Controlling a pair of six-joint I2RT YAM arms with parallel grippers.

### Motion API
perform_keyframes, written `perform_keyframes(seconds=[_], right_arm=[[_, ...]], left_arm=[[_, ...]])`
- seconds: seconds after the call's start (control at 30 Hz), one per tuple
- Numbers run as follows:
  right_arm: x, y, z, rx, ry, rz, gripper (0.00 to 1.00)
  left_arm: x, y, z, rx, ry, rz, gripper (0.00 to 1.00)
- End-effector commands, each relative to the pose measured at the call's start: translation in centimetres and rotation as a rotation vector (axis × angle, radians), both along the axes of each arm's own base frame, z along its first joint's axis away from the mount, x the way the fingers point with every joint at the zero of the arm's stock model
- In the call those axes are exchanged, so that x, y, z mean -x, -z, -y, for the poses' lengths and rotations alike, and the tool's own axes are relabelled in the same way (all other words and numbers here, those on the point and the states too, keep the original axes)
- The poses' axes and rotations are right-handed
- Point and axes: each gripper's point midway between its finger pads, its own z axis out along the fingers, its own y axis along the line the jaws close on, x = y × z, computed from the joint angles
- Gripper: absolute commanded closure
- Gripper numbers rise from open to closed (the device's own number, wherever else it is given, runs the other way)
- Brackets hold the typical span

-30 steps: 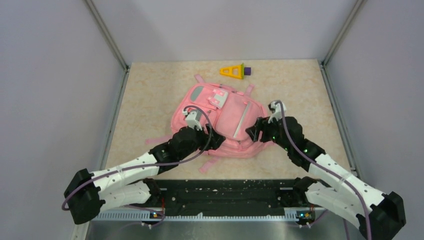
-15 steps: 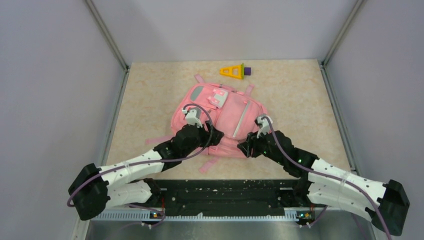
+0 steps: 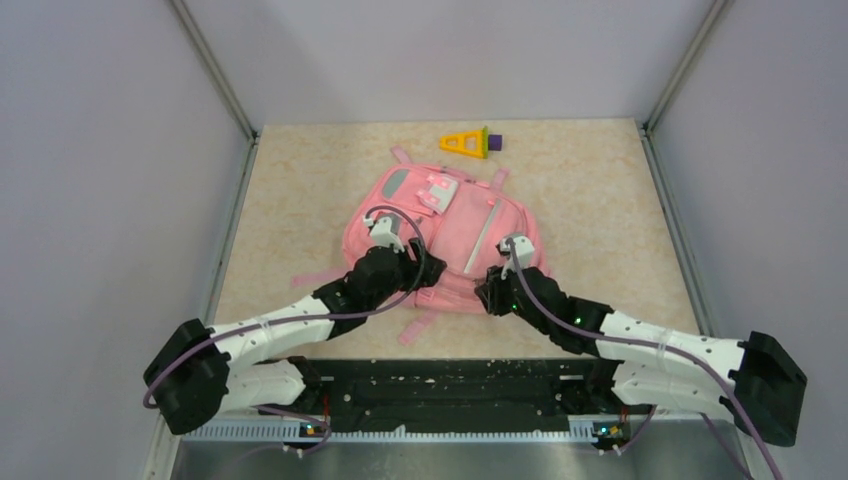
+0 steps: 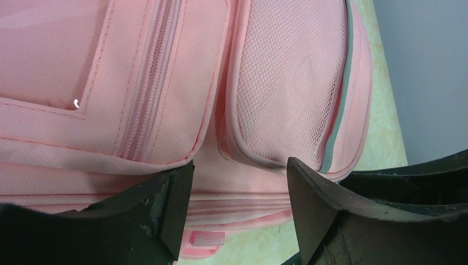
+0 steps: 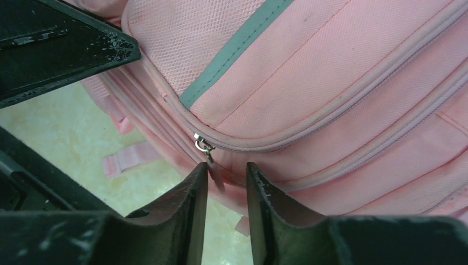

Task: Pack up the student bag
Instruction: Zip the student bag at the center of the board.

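Note:
The student bag (image 3: 440,240) is a pink backpack lying flat mid-table, also filling the left wrist view (image 4: 165,83) and the right wrist view (image 5: 342,83). My left gripper (image 3: 428,283) (image 4: 240,171) is open, its fingers astride the bag's near edge below the mesh pocket, with fabric in the gap. Just to its right at the same edge, my right gripper (image 3: 490,287) (image 5: 227,168) has its jaws narrow but still apart. The metal zipper pull (image 5: 204,146) sits just ahead of them, and its pink tab (image 5: 216,175) hangs between the fingers against the left one.
A yellow and purple toy (image 3: 470,143) lies on the table beyond the bag. Pink straps (image 3: 415,325) (image 5: 129,157) trail off the bag's near edge. The left finger (image 5: 66,44) crosses the right wrist view's top left. Grey walls stand close on both sides.
My right arm has swung left and nearer along the bag's near edge to the zipper pull, and its jaws have narrowed. The left gripper has shifted a little and come lower.

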Motion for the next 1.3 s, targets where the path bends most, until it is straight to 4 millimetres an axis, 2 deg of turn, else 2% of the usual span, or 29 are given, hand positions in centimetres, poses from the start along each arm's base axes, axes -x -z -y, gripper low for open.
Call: perform_keyframes(seconds=[0.0,0.13,0.2,0.4,0.53,0.63,0.7,0.83,0.9,0.97,1.1,1.27], right_arm=[[-1.6,-0.8,0.6,0.033,0.101,0.095,0.73],[-2.1,-0.4,1.7,0.078,0.150,0.106,0.99],[-2.4,-0.3,2.4,0.096,0.182,0.118,1.00],[-4.2,0.1,6.1,0.238,0.322,0.149,1.00],[-6.6,0.2,7.5,0.213,0.352,0.128,1.00],[-9.0,-1.1,7.7,0.167,0.341,0.167,1.00],[-10.5,-2.0,7.7,0.161,0.340,0.177,1.00],[-14.2,-3.6,7.9,0.206,0.353,0.201,1.00],[-15.7,-3.4,8.1,0.234,0.352,0.186,1.00],[-16.4,-2.8,7.3,0.247,0.315,0.162,1.00],[-16.0,-2.2,5.2,0.216,0.204,0.132,1.00],[-15.5,-1.7,5.6,0.211,0.218,0.110,1.00]], left_arm=[[-2.0,0.5,-1.6,-0.004,-0.087,0.037,0.32],[-2.3,2.2,-3.7,-0.007,-0.132,0.001,0.32],[-2.5,2.7,-4.5,0.000,-0.142,-0.006,0.32],[-3.9,3.5,-7.3,-0.050,-0.160,0.026,0.32],[-6.1,3.1,-8.6,-0.084,-0.149,0.093,0.32],[-8.3,3.1,-8.7,-0.141,-0.135,0.134,0.32],[-9.8,3.5,-8.4,-0.183,-0.119,0.149,0.32],[-12.9,3.1,-7.7,-0.215,-0.110,0.194,0.33],[-14.1,3.0,-7.5,-0.227,-0.111,0.204,0.33],[-14.7,2.1,-6.7,-0.228,-0.067,0.235,0.33],[-14.1,-1.4,-3.5,-0.237,0.131,0.372,0.33],[-11.8,-5.2,-0.1,-0.372,0.269,0.603,0.32]])
